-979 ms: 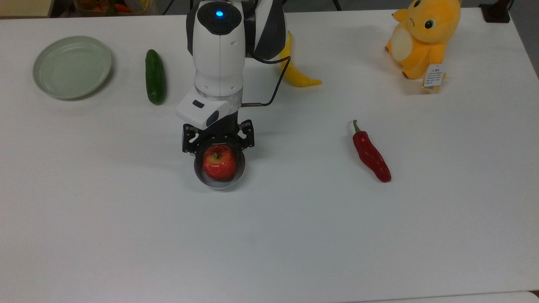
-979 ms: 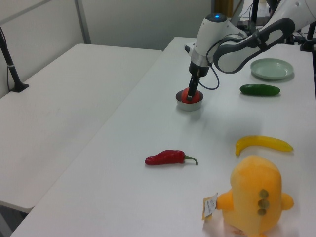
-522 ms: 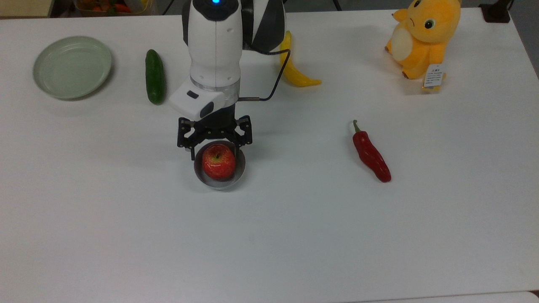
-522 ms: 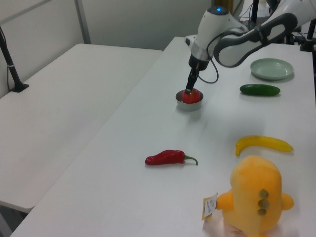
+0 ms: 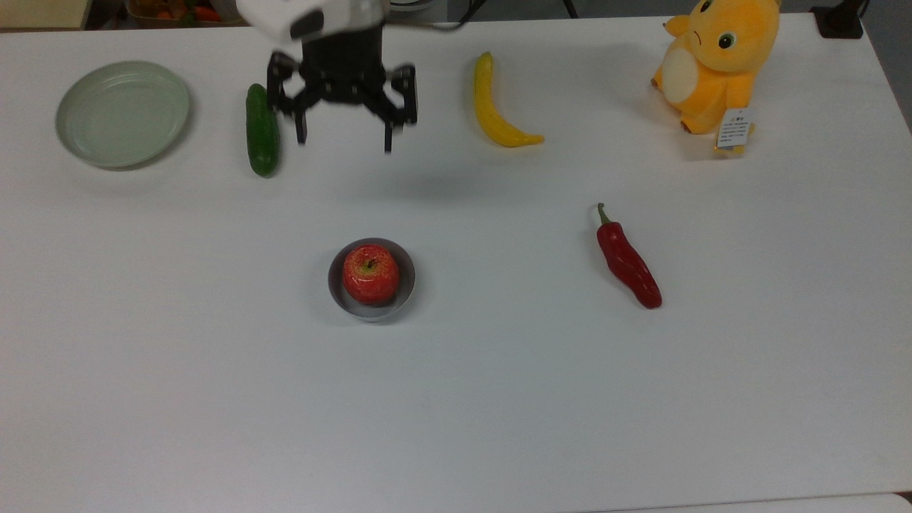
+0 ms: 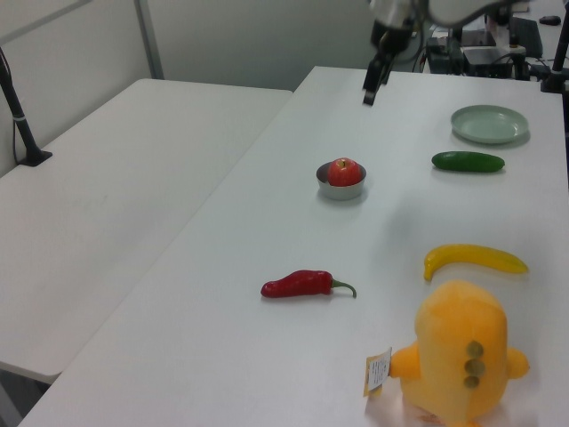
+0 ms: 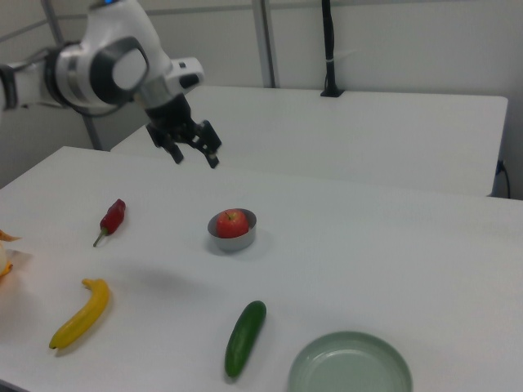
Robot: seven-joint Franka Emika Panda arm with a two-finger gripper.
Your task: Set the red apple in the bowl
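The red apple (image 5: 370, 273) (image 6: 345, 171) (image 7: 233, 222) sits inside the small grey bowl (image 5: 405, 289) (image 6: 342, 190) (image 7: 234, 240) near the middle of the white table, stem dimple up. My gripper (image 5: 344, 140) (image 6: 367, 93) (image 7: 194, 155) hangs well above the table, open and holding nothing. In the top view it lies far up from the bowl, between the cucumber and the banana. Nothing touches the apple.
A green cucumber (image 5: 261, 129) (image 7: 245, 337) and a light-green plate (image 5: 122, 112) (image 7: 350, 365) lie at the top view's left. A yellow banana (image 5: 495, 107), a dark-red chili pepper (image 5: 628, 261) and an orange plush toy (image 5: 716, 63) lie at the top view's right.
My gripper has risen off the bowl and drawn back toward the top view's upper edge, leaving the apple resting in the bowl. The arm no longer covers the banana.
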